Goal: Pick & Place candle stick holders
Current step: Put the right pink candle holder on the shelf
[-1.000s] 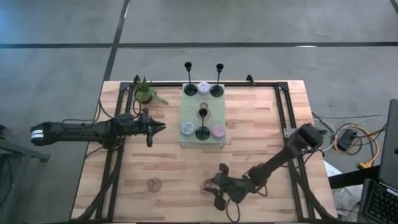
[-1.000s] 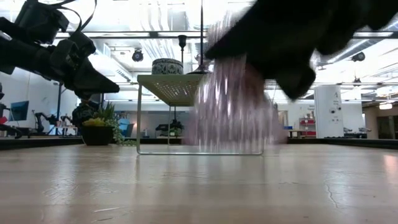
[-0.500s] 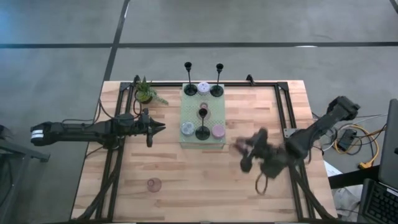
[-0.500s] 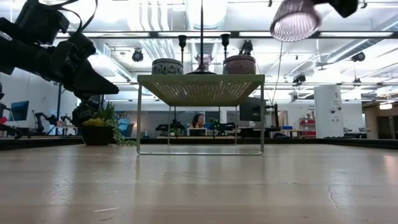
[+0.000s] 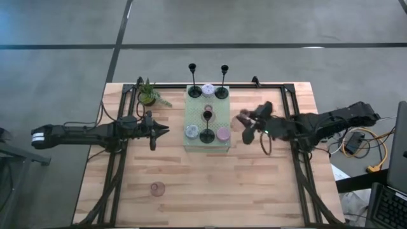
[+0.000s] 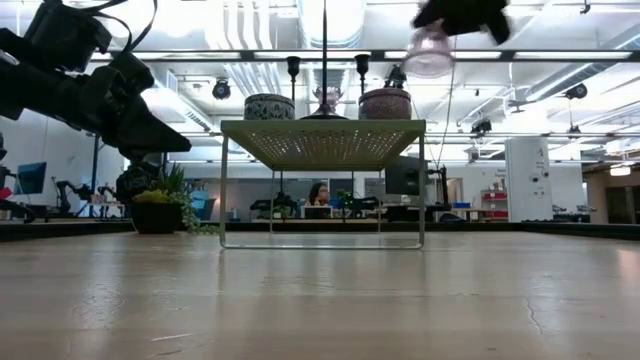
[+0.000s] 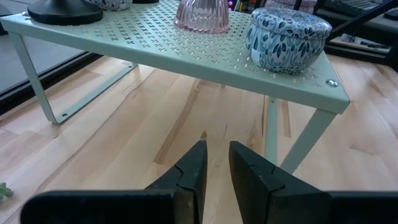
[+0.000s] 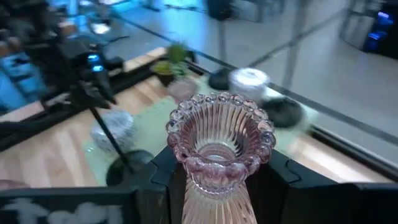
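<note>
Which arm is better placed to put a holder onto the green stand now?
The right: its pincer holds a pink holder beside the green stand. The left pincer is empty.

the right gripper (image 5: 245, 128) is clamped on a pink ribbed glass holder (image 8: 217, 140), one dark finger (image 8: 163, 168) pressed against each side of its stem, and hangs in the air just beside the right edge of the pale green stand (image 5: 193, 108), near the edge's middle. its arm stretches almost straight out from the table's right side, wrist level. the left gripper (image 5: 164, 130) waits off the stand's left edge, a little apart from it, pointing toward it; its fingers (image 7: 189, 177) stand nearly together with a thin gap, seemingly empty, arm extended level from the left.
</note>
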`<state>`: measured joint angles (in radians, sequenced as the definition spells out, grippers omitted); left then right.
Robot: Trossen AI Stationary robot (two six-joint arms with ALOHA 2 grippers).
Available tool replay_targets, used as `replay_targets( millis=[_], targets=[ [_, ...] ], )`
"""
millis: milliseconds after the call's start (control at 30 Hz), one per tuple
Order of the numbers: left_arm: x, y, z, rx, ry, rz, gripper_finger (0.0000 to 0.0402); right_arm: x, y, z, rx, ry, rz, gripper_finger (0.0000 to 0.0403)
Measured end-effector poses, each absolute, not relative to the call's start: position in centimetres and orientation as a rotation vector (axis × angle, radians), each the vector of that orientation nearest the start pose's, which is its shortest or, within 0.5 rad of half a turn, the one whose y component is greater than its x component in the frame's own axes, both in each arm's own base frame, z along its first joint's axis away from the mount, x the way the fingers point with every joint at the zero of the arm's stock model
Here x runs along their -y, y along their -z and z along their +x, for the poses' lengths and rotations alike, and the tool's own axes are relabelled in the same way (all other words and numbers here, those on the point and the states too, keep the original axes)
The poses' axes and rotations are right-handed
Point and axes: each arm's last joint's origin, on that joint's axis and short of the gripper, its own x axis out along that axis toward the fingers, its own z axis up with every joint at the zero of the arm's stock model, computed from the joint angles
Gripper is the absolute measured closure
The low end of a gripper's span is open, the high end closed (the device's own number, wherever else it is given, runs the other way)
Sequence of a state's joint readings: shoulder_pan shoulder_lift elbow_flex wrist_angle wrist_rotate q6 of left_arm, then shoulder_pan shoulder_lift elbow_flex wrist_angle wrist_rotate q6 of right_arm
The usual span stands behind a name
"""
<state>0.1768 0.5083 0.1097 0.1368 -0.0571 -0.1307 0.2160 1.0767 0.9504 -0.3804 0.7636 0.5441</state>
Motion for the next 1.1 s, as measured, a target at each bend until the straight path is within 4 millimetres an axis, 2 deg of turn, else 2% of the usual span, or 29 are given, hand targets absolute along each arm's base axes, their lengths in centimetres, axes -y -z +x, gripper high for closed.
replay_targets(
  millis=[200, 367, 467, 900, 1100],
  targets=[
    [-2.5, -16.7, 12.9, -0.250, -0.250, -0.145, 0.0330, 1.8, -30.2, 24.3, -0.320, 0.642, 0.251, 0.0282],
    [-2.5, -16.7, 12.9, -0.251, -0.250, -0.145, 0.0330, 4.5, -28.8, 25.6, -0.263, 0.562, 0.230, 0.0282],
    [-2.5, -16.7, 12.9, -0.251, -0.250, -0.145, 0.0330, 5.9, -27.7, 26.0, -0.300, 0.575, 0.218, 0.0282],
    [-2.5, -16.7, 12.9, -0.250, -0.250, -0.145, 0.0330, 8.2, -25.9, 29.3, -0.425, 0.551, 0.106, 0.0282],
    [-2.5, -16.7, 12.9, -0.250, -0.250, -0.145, 0.0330, 8.9, -25.1, 29.9, -0.451, 0.568, 0.112, 0.0282]
  ],
)
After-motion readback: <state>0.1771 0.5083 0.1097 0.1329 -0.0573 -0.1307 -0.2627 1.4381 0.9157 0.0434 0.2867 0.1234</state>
